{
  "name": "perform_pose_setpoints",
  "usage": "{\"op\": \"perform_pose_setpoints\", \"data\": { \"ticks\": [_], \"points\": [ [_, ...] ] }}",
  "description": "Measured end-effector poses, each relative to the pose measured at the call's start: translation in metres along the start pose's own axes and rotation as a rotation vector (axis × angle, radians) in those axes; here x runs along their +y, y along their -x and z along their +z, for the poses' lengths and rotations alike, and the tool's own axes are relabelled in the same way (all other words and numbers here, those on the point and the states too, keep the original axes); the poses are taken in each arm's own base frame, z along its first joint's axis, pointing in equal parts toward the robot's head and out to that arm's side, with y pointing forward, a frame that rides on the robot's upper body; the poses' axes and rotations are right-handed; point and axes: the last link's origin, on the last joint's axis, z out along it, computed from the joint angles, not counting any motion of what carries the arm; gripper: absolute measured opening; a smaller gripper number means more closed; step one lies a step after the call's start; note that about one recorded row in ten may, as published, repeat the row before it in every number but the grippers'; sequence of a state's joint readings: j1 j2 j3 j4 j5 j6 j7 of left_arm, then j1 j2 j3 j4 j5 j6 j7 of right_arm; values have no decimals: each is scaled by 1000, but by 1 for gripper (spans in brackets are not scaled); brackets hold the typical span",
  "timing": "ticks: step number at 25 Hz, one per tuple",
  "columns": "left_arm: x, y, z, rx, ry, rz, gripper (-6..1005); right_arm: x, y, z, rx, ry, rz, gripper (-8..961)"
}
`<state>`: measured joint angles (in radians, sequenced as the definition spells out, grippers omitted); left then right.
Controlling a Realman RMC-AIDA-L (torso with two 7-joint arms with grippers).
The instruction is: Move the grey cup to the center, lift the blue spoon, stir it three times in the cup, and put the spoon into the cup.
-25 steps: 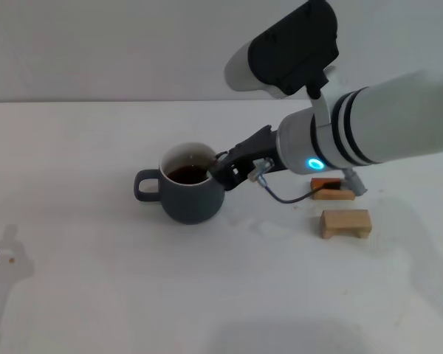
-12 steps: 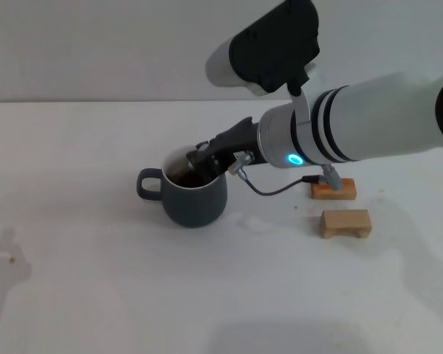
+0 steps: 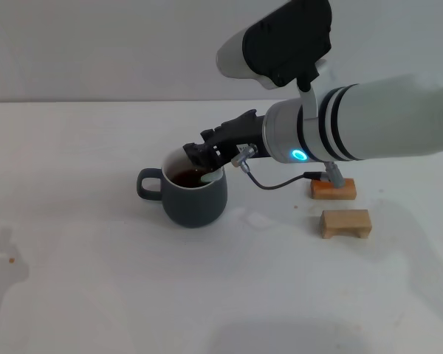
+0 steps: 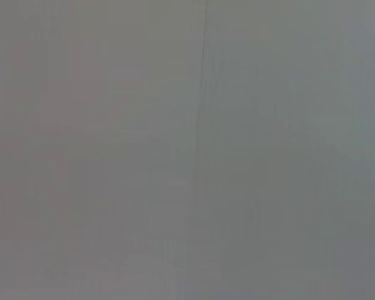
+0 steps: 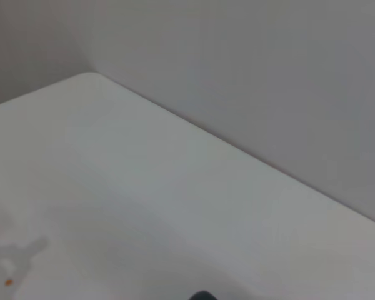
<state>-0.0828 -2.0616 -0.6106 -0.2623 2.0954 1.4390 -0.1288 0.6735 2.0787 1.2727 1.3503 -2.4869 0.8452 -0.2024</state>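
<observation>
Near the middle of the white surface (image 3: 96, 295), the grey cup (image 3: 194, 198) is standing upright with dark liquid inside, handle toward the robot's left. Over its rim, the right gripper (image 3: 201, 157) is reaching in; whether it is clamping the blue spoon (image 3: 211, 177) is unclear. Two wooden blocks (image 3: 345, 223) are lying to the right.

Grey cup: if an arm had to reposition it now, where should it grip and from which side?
Probably the loop handle of the grey cup, approached from the robot's left. The handle sticks out that way, upright and unobstructed, while the right hand sits over the rim on the opposite side and dark liquid fills the inside, so a rim or top grasp looks blocked. The left hand is out of view.
</observation>
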Motion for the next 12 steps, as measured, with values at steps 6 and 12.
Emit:
{"op": "perform_pose_setpoints", "data": {
  "ticks": [6, 12],
  "points": [
    [1, 0, 1, 2, 4, 0, -2, -8, 0, -11, -63, -27, 32, 327],
    [1, 0, 1, 2, 6, 1, -2, -25, -11, -41, -378, -194, 0, 512]
  ]
}}
